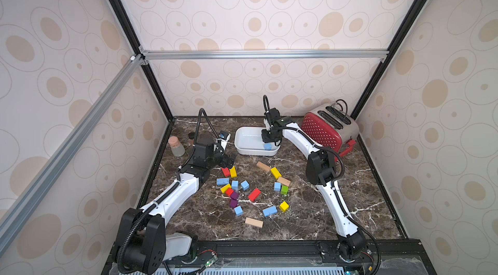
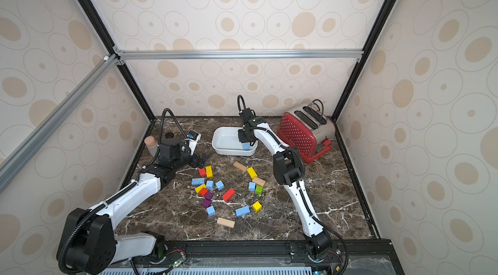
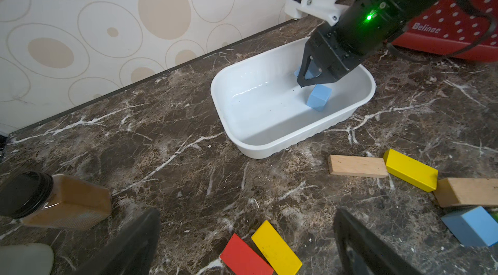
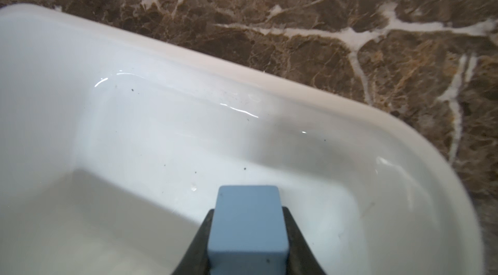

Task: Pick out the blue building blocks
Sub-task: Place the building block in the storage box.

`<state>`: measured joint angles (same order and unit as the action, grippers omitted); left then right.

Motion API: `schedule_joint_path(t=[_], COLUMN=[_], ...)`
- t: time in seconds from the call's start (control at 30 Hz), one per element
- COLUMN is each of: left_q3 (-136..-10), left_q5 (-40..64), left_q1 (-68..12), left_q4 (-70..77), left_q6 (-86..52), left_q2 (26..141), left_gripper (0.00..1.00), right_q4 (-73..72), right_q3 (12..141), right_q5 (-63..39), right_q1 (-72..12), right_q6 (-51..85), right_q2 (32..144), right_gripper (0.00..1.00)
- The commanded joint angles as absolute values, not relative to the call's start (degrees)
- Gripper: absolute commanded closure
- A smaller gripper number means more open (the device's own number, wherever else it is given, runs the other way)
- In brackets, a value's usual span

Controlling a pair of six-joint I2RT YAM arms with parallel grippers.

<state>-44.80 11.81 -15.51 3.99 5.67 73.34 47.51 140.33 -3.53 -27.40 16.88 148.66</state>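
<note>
Inside the white dish [image 3: 269,152], at the end towards the red toaster [image 1: 323,131]: one blue cube [image 4: 248,222] pinched in the right gripper [image 1: 268,142]. The jaws are closed hard on its side faces and the cube sticks out past the fingertips, pointing down at the dish floor. Can't tell if it's touching. The cube sits within the rim and close to the end wall, so letting go looks like the next move and it should land inside. The left wrist view shows a blue patch behind the fingers; can't tell if that's a second block. Six more blue blocks lie loose on the marble table [image 1: 310,222]. The left gripper [image 1: 228,161] has its jaws spread wide and holds nothing. It hangs just behind a red bar [image 1: 225,171] and a yellow bar [image 1: 233,171], so it's the nearer arm for the blue bar [image 1: 222,181], whose long axis runs across the table. The lone blue cube by the green cube [image 1: 284,189] is nearer the right arm. The toaster reads "Belinee".
</note>
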Motion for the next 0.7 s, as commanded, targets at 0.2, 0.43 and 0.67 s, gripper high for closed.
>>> schedule_joint_path(t=[0.2,0.43,0.67], left_q3=[-44.6,-43.9,-43.1], left_q5=[10.3,10.0,8.5], left_q1=[-15.3,-15.2,-15.2], left_q4=[3.3,3.2,3.2], left_q6=[5.0,4.8,3.8], left_q2=[71.8,71.5,70.3], left_gripper=[0.01,0.00,0.01], right_q4=[46.7,46.1,45.9], right_q3=[143.4,143.3,143.4], right_q5=[-3.4,-4.4,-7.0], right_q1=[-26.9,-26.9,-26.8], right_q6=[19.3,19.5,20.3], right_q2=[152.3,152.8,152.5], right_gripper=[0.92,0.76,0.57])
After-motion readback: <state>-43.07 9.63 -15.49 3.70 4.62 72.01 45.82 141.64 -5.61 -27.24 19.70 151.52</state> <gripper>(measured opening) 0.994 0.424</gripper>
